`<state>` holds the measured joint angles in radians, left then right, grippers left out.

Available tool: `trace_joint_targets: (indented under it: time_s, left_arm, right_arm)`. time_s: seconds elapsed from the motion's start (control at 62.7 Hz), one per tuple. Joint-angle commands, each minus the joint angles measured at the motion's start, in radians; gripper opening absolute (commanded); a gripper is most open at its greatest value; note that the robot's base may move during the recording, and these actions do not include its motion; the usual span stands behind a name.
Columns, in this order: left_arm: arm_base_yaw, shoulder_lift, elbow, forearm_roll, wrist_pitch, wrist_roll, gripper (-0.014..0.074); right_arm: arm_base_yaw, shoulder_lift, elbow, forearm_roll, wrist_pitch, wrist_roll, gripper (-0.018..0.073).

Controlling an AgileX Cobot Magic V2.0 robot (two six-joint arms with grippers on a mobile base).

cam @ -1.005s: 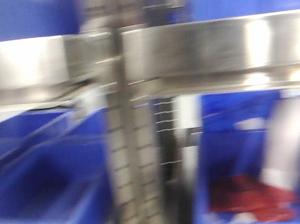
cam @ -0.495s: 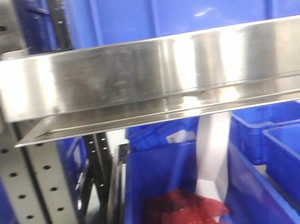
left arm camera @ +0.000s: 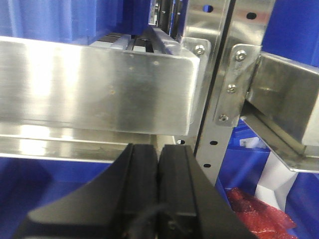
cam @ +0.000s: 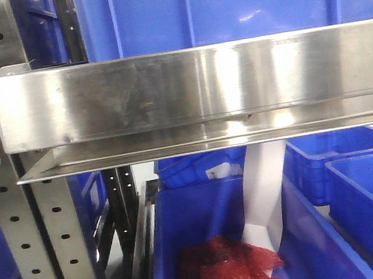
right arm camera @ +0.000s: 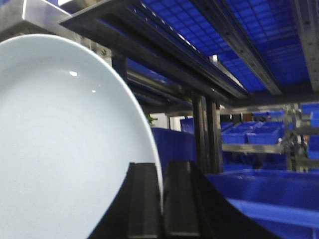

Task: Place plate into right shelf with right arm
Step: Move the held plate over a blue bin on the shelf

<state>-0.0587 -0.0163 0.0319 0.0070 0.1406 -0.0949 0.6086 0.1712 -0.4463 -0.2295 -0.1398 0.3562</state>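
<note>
My right tool [right arm camera: 160,201] is pinching the plate [right arm camera: 60,149] by its rim, with one angular black finger against each face. The plate stands on edge, spreading up and to the left of the tool in the right wrist view. It is round, smooth and very pale blue-white, with a glossy plastic look and a few small highlights. Above it run the dark steel rails of the right shelf [right arm camera: 164,55], and the ribbed underside of a blue bin [right arm camera: 239,35] shows between them. My left tool [left arm camera: 158,184] is pressed together with nothing between its black fingers. It sits just below a shiny sheet-metal shelf edge [left arm camera: 94,84] and beside a perforated post [left arm camera: 217,74]. In the front view an upper bin [cam: 210,5] of smooth blue plastic rests on that flat steel. A lower bin [cam: 196,214] holds a crinkly red bag [cam: 224,269] and a white paper strip [cam: 265,191].
</note>
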Motion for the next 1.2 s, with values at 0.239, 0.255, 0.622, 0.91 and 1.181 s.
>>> trace_joint_targets:
  time_s: [0.239,0.255,0.622,0.91,1.181]
  left_arm:
    - [-0.004,-0.006,0.009,0.000,-0.090,-0.006,-0.0047]
    - [-0.004,-0.006,0.009,0.000,-0.090,-0.006,-0.0047]
    - [-0.004,-0.006,0.009,0.000,-0.090,-0.006,-0.0047]
    - [-0.004,-0.006,0.009,0.000,-0.090,-0.006,-0.0047]
    - [-0.004,-0.006,0.009,0.000,-0.090,-0.006,-0.0047]
  right_arm:
    - [-0.001,0.266,-0.293,0.064,-0.096,-0.083,0.0055]
    - [-0.001,0.289,-0.316,0.064,-0.084,-0.087,0.0055]
    - [-0.144,0.851,-0.849,0.045,0.237,-0.092,0.0055]
    - [-0.254,1.168,-1.006,0.045,0.214,-0.091,0.0055]
    - [-0.267,1.311,-1.007,0.120,0.116,-0.054,0.0430]
